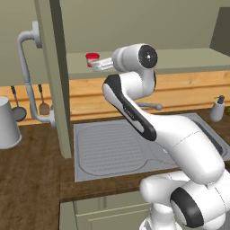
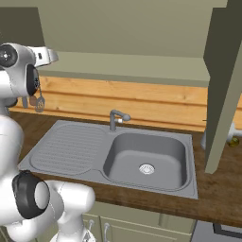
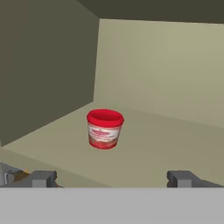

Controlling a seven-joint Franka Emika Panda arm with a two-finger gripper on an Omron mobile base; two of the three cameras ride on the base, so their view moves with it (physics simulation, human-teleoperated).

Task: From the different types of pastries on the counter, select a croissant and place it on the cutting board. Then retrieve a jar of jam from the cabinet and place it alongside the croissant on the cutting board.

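my hand (image 3: 111, 178) is raised to the open cabinet above the sink, its two dark fingers spread wide apart with nothing between them. the jam jar (image 3: 104, 129) stands upright on the cabinet shelf (image 3: 153, 148), ahead of my fingertips and not touching them; it is a small tub with a red lid and a red and white label. it sits toward the left end of the shelf, near the side wall though apart from it, and well forward of the back wall.

from the left base camera the jar (image 1: 92, 59) shows just past the end of my forearm, close to the front edge of the shelf (image 1: 179, 60) and beside the open cabinet door (image 1: 56, 76).

below, the grey sink (image 2: 146, 160) is set into the wooden tabletop (image 2: 215, 198), with its ribbed drainboard on the left and its basin on the right (the tap (image 2: 116, 119) rises at the back edge between them). a soap dispenser (image 1: 217, 108) stands by the sink's right end, and a pale jug (image 1: 8, 123) stands on the tabletop well to the left, near utensils (image 1: 30, 104) hanging on the wall.
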